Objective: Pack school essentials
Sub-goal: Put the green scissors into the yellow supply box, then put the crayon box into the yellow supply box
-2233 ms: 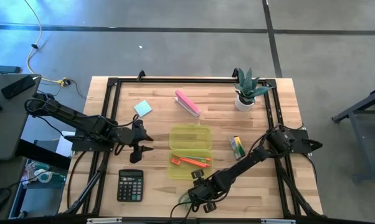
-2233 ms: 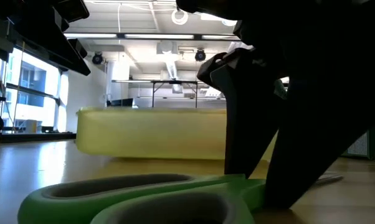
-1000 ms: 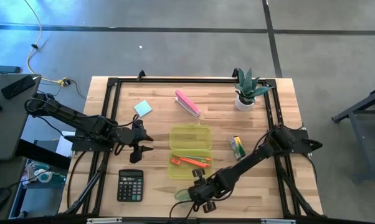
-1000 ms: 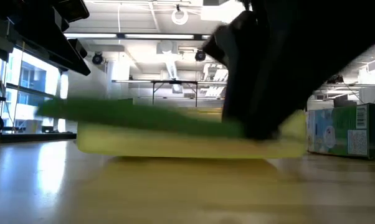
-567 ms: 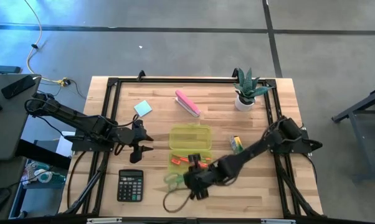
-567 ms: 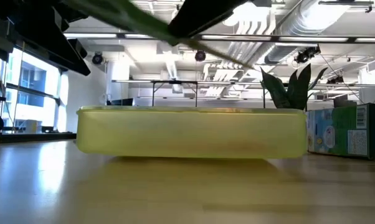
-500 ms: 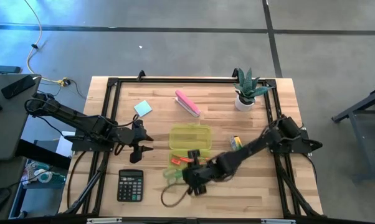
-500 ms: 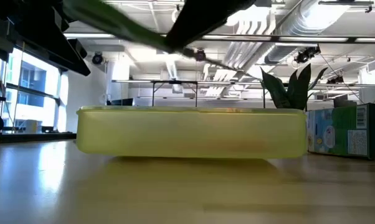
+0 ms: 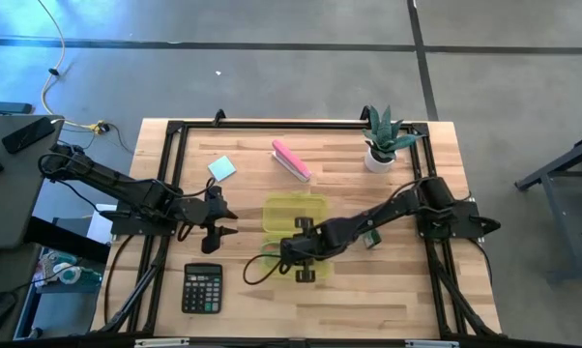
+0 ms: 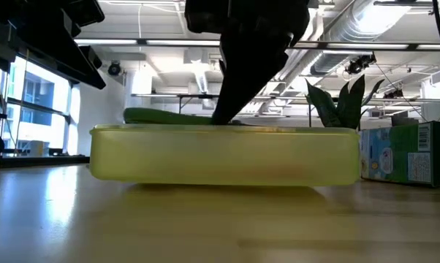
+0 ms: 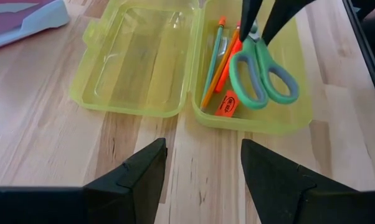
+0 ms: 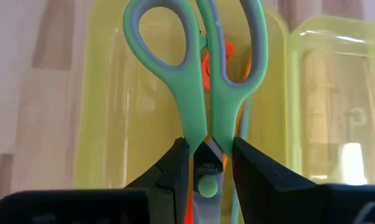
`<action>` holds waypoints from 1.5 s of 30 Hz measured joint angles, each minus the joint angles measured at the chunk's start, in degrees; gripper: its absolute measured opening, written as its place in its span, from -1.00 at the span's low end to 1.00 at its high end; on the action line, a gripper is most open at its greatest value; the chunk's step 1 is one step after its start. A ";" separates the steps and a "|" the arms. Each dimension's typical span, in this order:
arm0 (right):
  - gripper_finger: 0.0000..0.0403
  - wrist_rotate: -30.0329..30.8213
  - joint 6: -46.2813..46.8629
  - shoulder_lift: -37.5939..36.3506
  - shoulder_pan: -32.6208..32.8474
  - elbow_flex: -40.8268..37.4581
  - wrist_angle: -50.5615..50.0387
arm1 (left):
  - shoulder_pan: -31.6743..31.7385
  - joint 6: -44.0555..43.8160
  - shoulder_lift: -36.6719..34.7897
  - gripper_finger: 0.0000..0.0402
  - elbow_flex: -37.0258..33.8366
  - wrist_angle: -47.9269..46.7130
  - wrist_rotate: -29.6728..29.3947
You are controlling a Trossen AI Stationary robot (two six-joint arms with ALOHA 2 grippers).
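Right gripper (image 12: 205, 163) clamped on the green-handled scissors (image 12: 197, 74) at the pivot, handles pointing away from the wrist; scissors held over the tray half of the open yellow pencil case (image 11: 144, 109). Left wrist view shows the scissors (image 11: 261, 71) hanging just above the orange-red pens (image 11: 223, 53) that lie in that half, with the lid half beside it holding nothing. Low view: green handles (image 10: 169, 116) level with the case rim, so whether they touch the pens underneath cannot be told. Left gripper (image 11: 203, 165) parked near the table's left side, fingers spread apart and holding nothing, facing the case. Outside the case: light-blue note pad (image 9: 221, 168) toward the far left of the table, crayon box (image 9: 370, 230) just right of the case, partly hidden by the right arm. Step in hand, as judged: placing the scissors in the case. Next move calls for a short lowering until the scissors rest on the pens, fingers released, then a straight lift clear so the handles do not snag. Note pad and crayon box not yet packed; lid open. Risk: handles overhang the rim and block closing
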 joint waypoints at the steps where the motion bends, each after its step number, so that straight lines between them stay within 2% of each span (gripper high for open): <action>1: -0.57 -0.90 0.25 0.14 -0.15 0.00 0.12 | 0.01 -0.01 0.01 -0.03 0.00 0.00 0.00; 11: -0.54 -1.52 1.07 1.87 -0.80 0.00 -1.30 | 0.01 -0.46 0.00 -0.03 0.00 0.02 0.00; 22: -0.16 -1.66 0.93 1.61 -0.79 0.00 -1.77 | 0.01 -1.15 0.02 -0.03 0.00 0.09 -0.04; 30: -0.15 -0.61 1.77 -1.09 -0.77 0.00 -3.49 | 0.04 0.28 0.02 -0.03 0.00 0.07 -0.14; 34: -0.15 1.35 1.39 -2.65 -0.77 0.00 -4.08 | 0.04 -1.67 0.02 -0.03 0.00 0.02 -3.98; 39: -0.15 2.11 1.34 -4.62 -0.77 0.02 -5.81 | 0.07 0.55 0.00 -0.02 0.00 -0.09 -10.61; 45: -0.15 3.43 0.95 -5.21 -0.77 0.04 -7.28 | 0.07 1.46 0.02 0.02 0.00 -0.80 -11.02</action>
